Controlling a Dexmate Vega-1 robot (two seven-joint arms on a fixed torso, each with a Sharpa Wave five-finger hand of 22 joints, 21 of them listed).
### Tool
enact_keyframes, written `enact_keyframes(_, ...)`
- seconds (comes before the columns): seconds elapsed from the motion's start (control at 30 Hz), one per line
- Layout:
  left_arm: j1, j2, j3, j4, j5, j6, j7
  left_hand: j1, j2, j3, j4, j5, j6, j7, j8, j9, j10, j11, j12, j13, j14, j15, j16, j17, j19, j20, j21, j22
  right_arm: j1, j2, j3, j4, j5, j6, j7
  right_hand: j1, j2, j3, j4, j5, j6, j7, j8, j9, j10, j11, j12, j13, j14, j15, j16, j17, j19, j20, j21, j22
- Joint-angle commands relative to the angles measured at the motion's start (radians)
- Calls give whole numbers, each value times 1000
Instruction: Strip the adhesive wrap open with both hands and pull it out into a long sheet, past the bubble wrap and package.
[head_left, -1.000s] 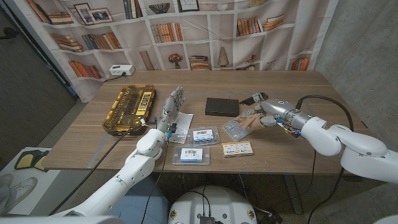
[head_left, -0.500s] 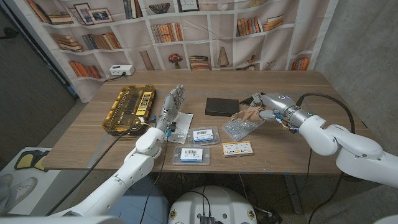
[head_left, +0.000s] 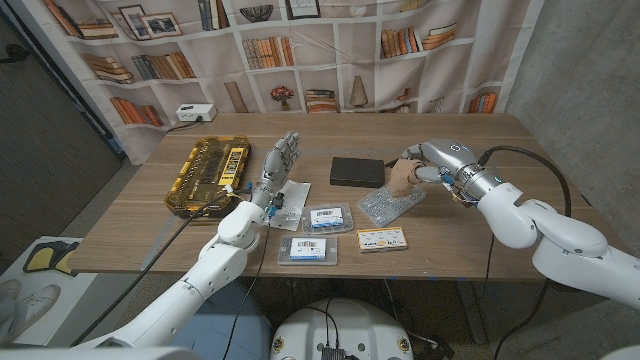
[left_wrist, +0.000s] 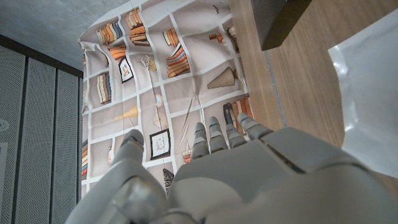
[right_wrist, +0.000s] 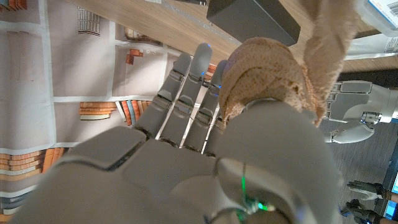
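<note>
At the table's near edge in the head view lie three labelled packets (head_left: 307, 250), with a sheet of bubble wrap (head_left: 390, 205) just beyond at about 2 o'clock from them. The right hand (head_left: 428, 165) hangs over the bubble wrap's far end, gripping a tan roll of adhesive wrap (head_left: 402, 176); the right wrist view adds what the head view cannot, the roll (right_wrist: 261, 74) clamped between thumb and fingers (right_wrist: 186, 87) with a loose tail (right_wrist: 326, 43) trailing from it. The left hand (head_left: 280, 165) stands at 9 o'clock from the roll, fingers straight, apart and holding nothing; its wrist view shows fingertips (left_wrist: 211, 134) and a clear bag edge (left_wrist: 367, 106). Farther back sit a black box (head_left: 357, 171) and, at 10 o'clock, a yellow organiser case (head_left: 208, 173)
</note>
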Motion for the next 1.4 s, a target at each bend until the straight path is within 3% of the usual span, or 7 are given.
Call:
enact_keyframes(0.03, -23, -2, 10, 10, -3, 4, -27, 0, 0, -3, -2, 5, 11, -1, 3, 3, 46, -4, 16, 3, 28, -4, 15, 3, 13, 10, 11, 4, 22, 67, -17, 33, -29, 27, -50, 27, 36, -1, 7, 7, 12, -4, 4, 4, 50, -53, 2, 1, 8, -113, -4, 6, 1, -3, 6, 5)
enact_keyframes(0.83, -46, -9, 27, -21, 26, -13, -38, -2, -2, -3, -1, 5, 38, 2, 5, 3, 79, -11, 22, 3, 58, -5, 17, 3, 28, 12, 14, 4, 67, 151, -31, 88, -62, 85, -130, 28, 34, -2, 7, 7, 14, -5, 2, 5, 50, -53, 0, 1, 8, -114, -15, 17, -4, -4, 17, 7)
enact_keyframes(0.97, -46, -8, 30, -22, 28, -18, -44, -3, -2, -4, -1, 5, 70, 3, 12, 4, 96, -10, 25, 4, 74, -4, 19, 3, 33, 14, 14, 4, 76, 167, -35, 93, -68, 92, -146, 29, 34, -2, 7, 7, 14, -5, 2, 5, 50, -53, 0, 2, 8, -114, -16, 18, -4, -4, 18, 7)
enact_keyframes(1.07, -49, -3, 32, -22, 27, -15, -53, -6, -3, -3, 1, 5, 160, 3, 35, 6, 111, -10, 24, 5, 91, -7, 17, 4, 49, 13, 16, 4, 84, 178, -41, 98, -74, 93, -152, 29, 34, -2, 7, 7, 14, -6, 1, 5, 48, -52, 0, 4, 8, -114, -18, 19, -5, -4, 19, 7)
enact_keyframes(1.4, -38, 14, 30, -56, 31, -24, -65, -9, -7, -4, 0, 4, 192, 0, 32, 7, 180, -19, 42, 5, 122, -10, 19, 3, 56, 16, 14, 4, 98, 215, -56, 101, -94, 91, -184, 29, 34, -2, 7, 6, 15, -7, 0, 6, 48, -52, 0, 5, 6, -114, -23, 23, -7, -4, 23, 8)
